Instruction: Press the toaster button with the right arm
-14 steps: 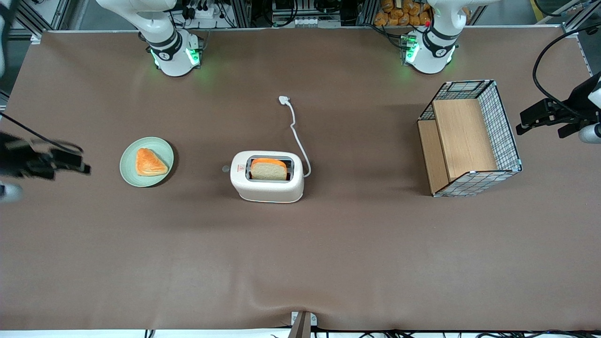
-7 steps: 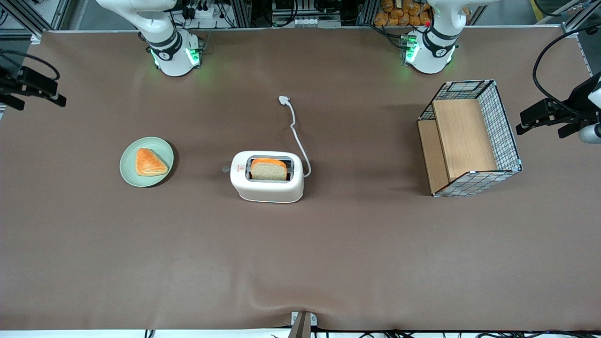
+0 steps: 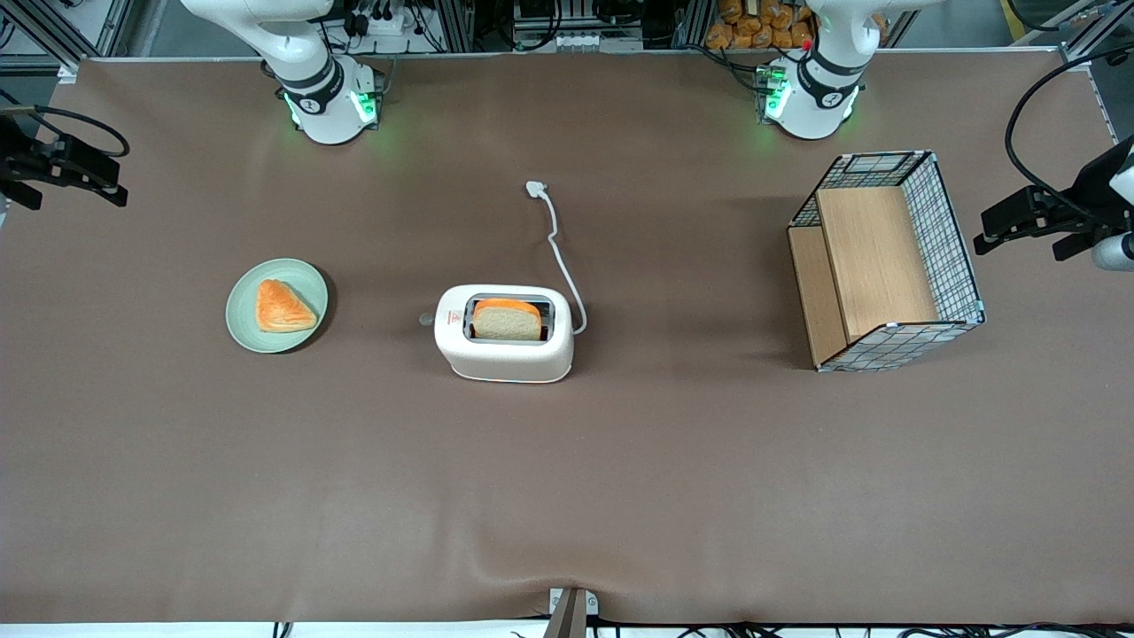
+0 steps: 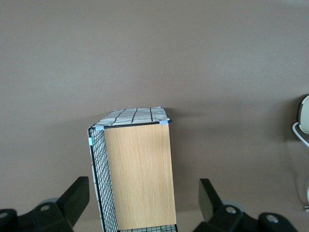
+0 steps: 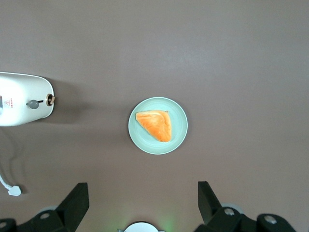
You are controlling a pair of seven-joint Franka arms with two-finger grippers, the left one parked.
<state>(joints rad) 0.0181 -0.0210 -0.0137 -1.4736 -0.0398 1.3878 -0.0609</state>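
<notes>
— Where is the toaster button (image 5: 33, 103) from where you sit?

— It's the little grey knob on the narrow end face of the toaster (image 3: 503, 333), the end that faces the green plate (image 3: 276, 305). The toaster stands mid-table with a slice of bread (image 3: 507, 321) in its slot and its cord (image 3: 560, 252) trailing away from the front camera.

— And your gripper (image 3: 64, 161)?

— High up at my own end of the table, well apart from the toaster and farther out than the plate. My fingers (image 5: 77, 203) stand wide apart and hold nothing.

— How would you press it well?

— I judge the reach hasn't begun. I'd close the fingers first, so one firm tip meets that small knob. Then I'd carry across above the plate and the pastry (image 3: 283, 307), come down just beside the end face, and push straight down along the lever's travel. Pushing sideways could shove the light toaster along the cloth.
</notes>
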